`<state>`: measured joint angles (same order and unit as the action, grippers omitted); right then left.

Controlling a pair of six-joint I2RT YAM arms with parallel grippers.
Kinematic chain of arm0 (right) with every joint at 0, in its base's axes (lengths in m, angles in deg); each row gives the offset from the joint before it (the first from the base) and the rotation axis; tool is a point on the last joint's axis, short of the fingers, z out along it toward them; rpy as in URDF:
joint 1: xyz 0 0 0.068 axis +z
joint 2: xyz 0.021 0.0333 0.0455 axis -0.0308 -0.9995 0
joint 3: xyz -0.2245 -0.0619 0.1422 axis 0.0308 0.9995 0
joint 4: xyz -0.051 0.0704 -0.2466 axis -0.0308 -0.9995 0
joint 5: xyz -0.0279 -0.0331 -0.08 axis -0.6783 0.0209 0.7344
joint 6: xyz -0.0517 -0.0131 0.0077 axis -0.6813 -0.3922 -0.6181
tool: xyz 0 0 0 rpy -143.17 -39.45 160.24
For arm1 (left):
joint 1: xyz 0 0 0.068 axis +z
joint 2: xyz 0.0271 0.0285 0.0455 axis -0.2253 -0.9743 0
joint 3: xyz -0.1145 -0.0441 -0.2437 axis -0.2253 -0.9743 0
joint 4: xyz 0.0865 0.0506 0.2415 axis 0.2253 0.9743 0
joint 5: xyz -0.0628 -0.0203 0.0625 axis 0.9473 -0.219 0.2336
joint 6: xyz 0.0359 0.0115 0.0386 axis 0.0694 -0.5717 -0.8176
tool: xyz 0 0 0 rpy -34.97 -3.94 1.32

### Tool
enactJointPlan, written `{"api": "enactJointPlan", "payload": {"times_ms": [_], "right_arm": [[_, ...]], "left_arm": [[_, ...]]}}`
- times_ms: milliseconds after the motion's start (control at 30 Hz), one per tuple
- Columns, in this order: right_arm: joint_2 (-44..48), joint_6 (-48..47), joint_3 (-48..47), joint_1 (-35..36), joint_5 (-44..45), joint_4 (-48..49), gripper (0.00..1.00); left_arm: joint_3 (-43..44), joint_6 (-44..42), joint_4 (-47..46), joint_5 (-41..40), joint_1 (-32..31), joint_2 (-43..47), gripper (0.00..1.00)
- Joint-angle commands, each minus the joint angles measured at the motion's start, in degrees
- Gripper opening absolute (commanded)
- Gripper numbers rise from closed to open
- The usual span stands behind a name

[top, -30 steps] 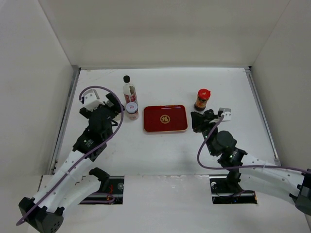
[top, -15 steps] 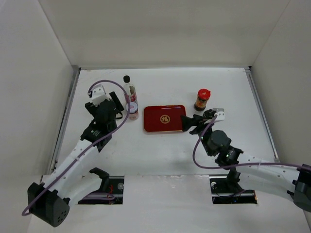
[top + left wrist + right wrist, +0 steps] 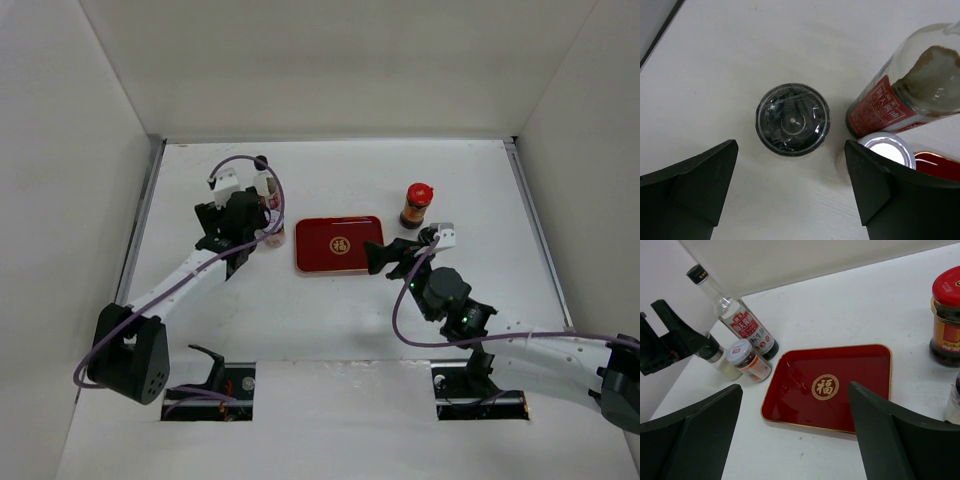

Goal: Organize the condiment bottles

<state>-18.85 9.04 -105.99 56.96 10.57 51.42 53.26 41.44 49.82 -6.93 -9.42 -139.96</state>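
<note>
In the left wrist view a black-lidded jar [image 3: 793, 119] stands on the table just ahead of my open left gripper [image 3: 790, 200], apart from both fingers. To its right are a tall clear bottle [image 3: 905, 90] with a red-white label and a white-lidded jar [image 3: 887, 149]. From above, my left gripper [image 3: 240, 235] sits by the tall bottle [image 3: 265, 185] and the white-lidded jar [image 3: 272, 234]. My right gripper [image 3: 795, 440] is open and empty, over the table just short of the red tray [image 3: 785, 405]. A red-capped jar [image 3: 416, 205] stands right of the tray [image 3: 340, 245].
Another small jar [image 3: 955, 395] shows partly at the right edge of the right wrist view. White walls enclose the table on three sides. The red-capped jar [image 3: 946, 315] stands beyond the tray's right corner.
My left arm has reached farther, bringing its gripper up to the bottle group. My right gripper has opened at the tray's right edge.
</note>
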Motion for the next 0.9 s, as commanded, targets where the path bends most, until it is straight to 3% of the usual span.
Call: {"api": "enactJointPlan", "payload": {"times_ms": [0, 367, 533, 633, 867], "right_arm": [[0.7, 0.3, -1.1, -0.1, -1.3, 2.3, 0.93], [0.7, 0.5, -1.1, 0.0, -2.0, 2.0, 0.94], [0.3, 0.6, -1.0, 0.0, -2.0, 2.3, 0.94], [0.2, 0.3, -1.2, 0.0, -2.0, 2.3, 0.94], [-0.6, 0.6, -1.2, -0.1, -2.0, 2.5, 0.94]], "left_arm": [[3.3, -0.1, -4.2, 0.7, 1.1, -1.3, 0.89], [4.8, 0.0, -5.8, 2.9, 4.5, -6.0, 0.82], [4.4, 0.0, -7.1, 2.5, 4.5, -5.7, 0.56], [2.7, -0.2, -6.6, 0.7, 3.2, -1.5, 0.45], [1.1, -3.3, 4.0, -7.3, -5.2, 18.6, 0.42]]}}
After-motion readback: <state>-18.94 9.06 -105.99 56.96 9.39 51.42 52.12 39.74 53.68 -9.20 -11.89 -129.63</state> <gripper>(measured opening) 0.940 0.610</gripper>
